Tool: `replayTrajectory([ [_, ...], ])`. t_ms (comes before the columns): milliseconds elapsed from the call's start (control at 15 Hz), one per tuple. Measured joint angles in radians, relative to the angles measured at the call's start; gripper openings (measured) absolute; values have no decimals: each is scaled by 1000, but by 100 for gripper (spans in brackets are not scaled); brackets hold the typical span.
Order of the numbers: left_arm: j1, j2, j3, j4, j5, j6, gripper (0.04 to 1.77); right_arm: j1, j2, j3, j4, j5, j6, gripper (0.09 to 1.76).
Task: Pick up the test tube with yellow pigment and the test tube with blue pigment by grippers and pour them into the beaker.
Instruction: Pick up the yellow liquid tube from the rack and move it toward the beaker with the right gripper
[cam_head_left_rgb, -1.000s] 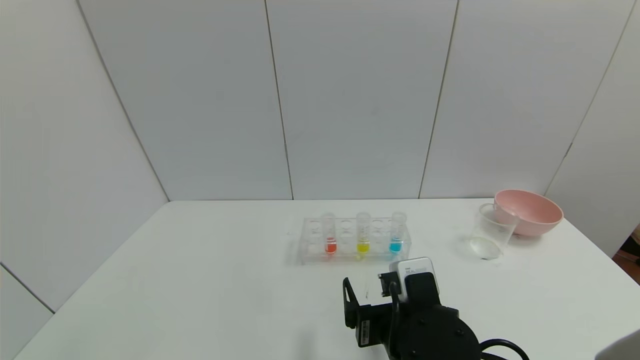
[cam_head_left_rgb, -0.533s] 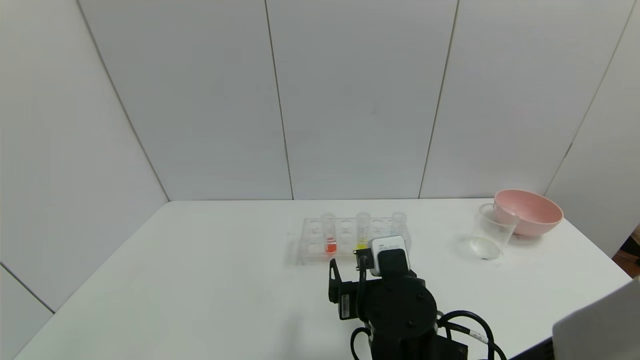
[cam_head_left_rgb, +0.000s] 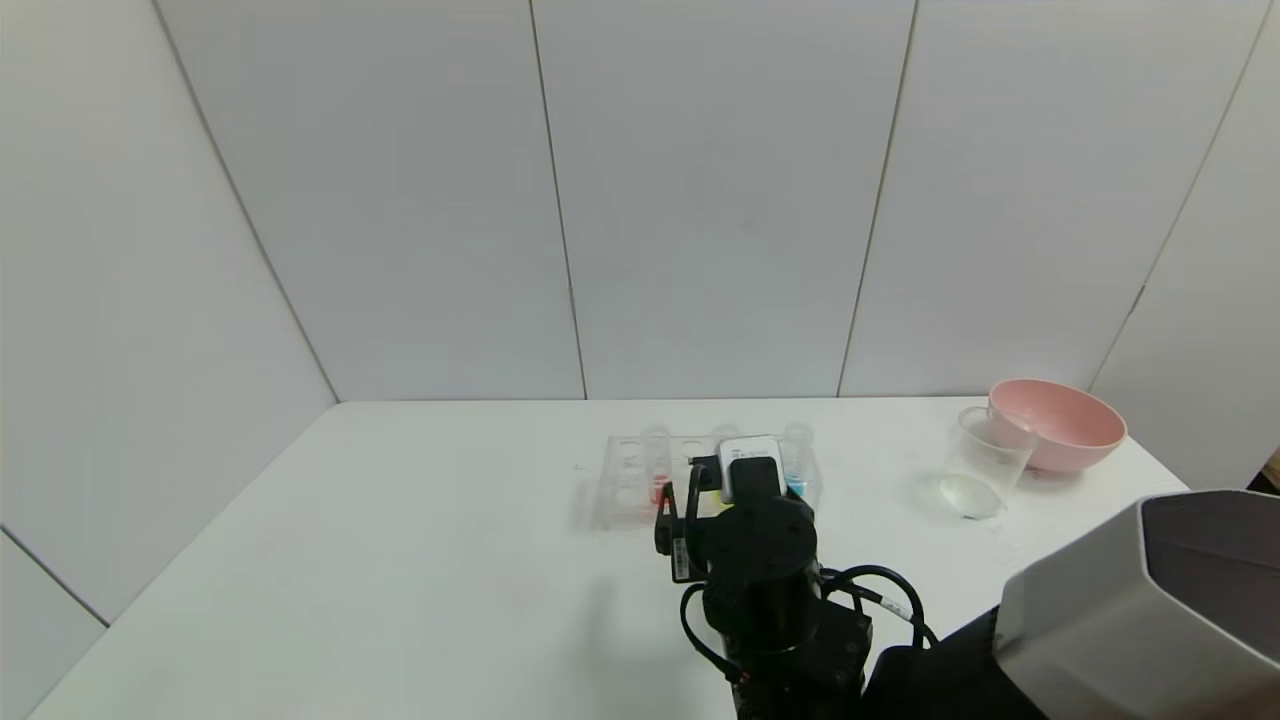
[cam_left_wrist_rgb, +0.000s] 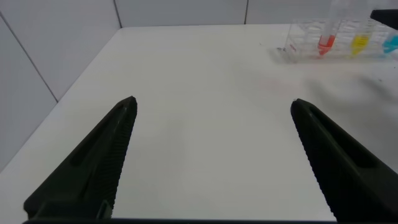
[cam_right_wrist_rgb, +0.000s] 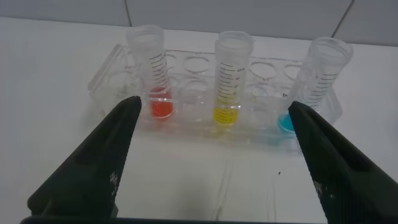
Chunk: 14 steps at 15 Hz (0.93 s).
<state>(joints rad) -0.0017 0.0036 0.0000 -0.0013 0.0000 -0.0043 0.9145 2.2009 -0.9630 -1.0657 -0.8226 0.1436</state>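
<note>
**Closing in on the yellow tube, with neighbours at risk**

Hanging low over the bare white surface (cam_left_wrist_rgb: 205, 124), the left gripper (cam_left_wrist_rgb: 211, 155) is sitting idle with its jaws spread wide and empty, well apart from the rack (cam_left_wrist_rgb: 329, 46). Going left to right along that clear rack (cam_right_wrist_rgb: 214, 115), the orange-red tube (cam_right_wrist_rgb: 155, 78), the test tube with yellow pigment (cam_right_wrist_rgb: 230, 78) and the test tube with blue pigment (cam_right_wrist_rgb: 314, 81) are all standing upright in their holes. The right gripper (cam_right_wrist_rgb: 214, 158) is facing them with jaws released and wide, centred on the yellow one. That spread is looking broad enough to be catching the outer tubes; advancing without narrowing risks knocking them or shoving the light rack. Farther right, the beaker (cam_head_left_rgb: 985, 465) is waiting beside the pink bowl (cam_head_left_rgb: 1060, 420), so a tilted carry risks spilling early.
</note>
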Motion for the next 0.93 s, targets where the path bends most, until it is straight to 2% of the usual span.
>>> replayTrajectory([
  [533,0,0,0,0,0,0,176,-67,89,-116,0,33,-17,171],
  [933,0,0,0,0,0,0,176,-114,131,-173,0,122,-29,171],
])
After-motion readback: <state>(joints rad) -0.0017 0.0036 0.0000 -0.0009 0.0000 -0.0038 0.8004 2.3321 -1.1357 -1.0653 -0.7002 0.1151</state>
